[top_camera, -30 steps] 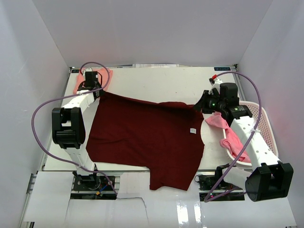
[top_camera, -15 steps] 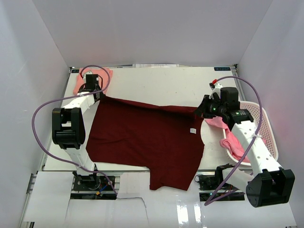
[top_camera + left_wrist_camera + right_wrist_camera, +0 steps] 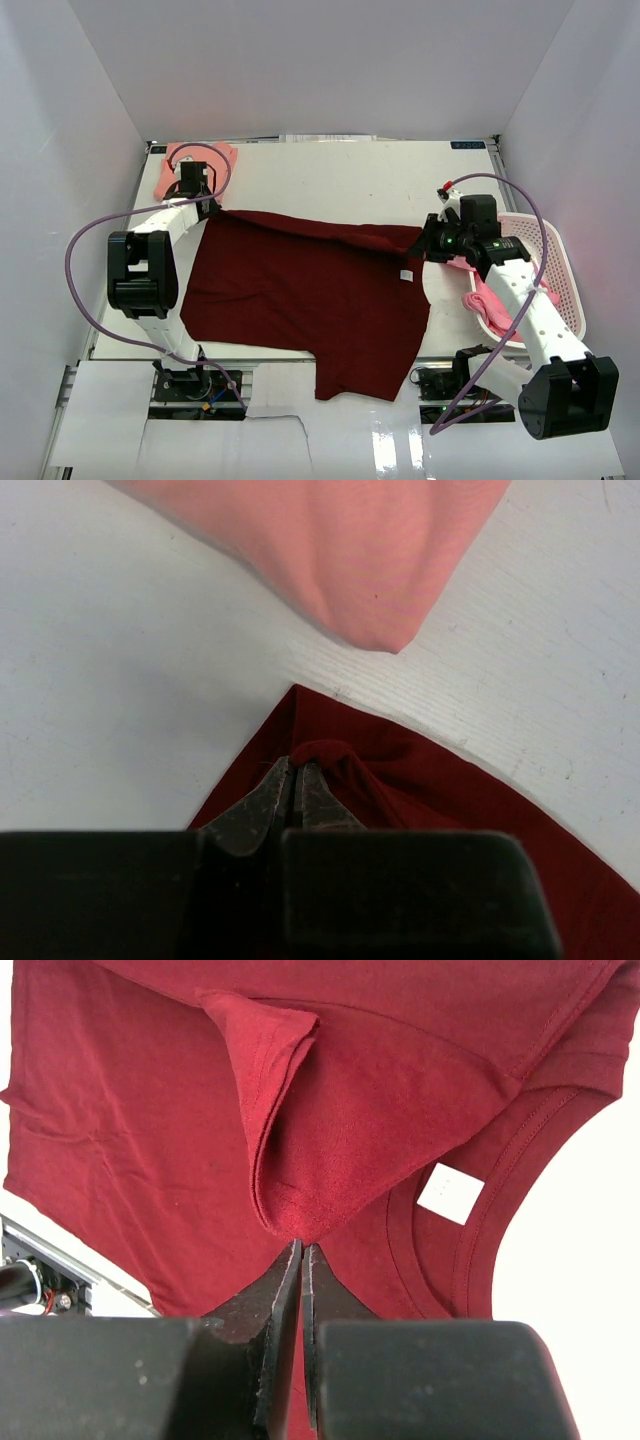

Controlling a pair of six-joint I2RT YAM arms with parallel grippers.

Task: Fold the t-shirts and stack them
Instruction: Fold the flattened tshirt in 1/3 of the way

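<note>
compared with a second ago, the far edge of the maroon t-shirt (image 3: 300, 290) has been dragged a bit toward the near side, so a narrow folded-over strip is now seen along that edge, and both wrists are found a touch closer to the bases. the left gripper (image 3: 212, 205) is clamped tight on the far left corner, where a little bunch of maroon cloth is pinched between its fingertips (image 3: 290, 785). the right gripper (image 3: 425, 243) is clenched on the far right end, with a doubled fold of fabric nipped at its tips (image 3: 302, 1250). the rest of the shirt is spread flat in the middle of the white table (image 3: 340, 175), inside out by the looks of it, with a small white tag (image 3: 450, 1193) shown beside the neckline and one sleeve hung over the near edge. a salmon t-shirt (image 3: 225, 158) is laid in the far left corner, just beyond the left gripper and apart from the maroon one. brighter pink t-shirts (image 3: 490, 300) are spilled over the rim of a white mesh basket (image 3: 565, 270) at the right. the whole setup is boxed in by plain white walls (image 3: 320, 60), and purple cables (image 3: 80, 240) are looped off both arms.
</note>
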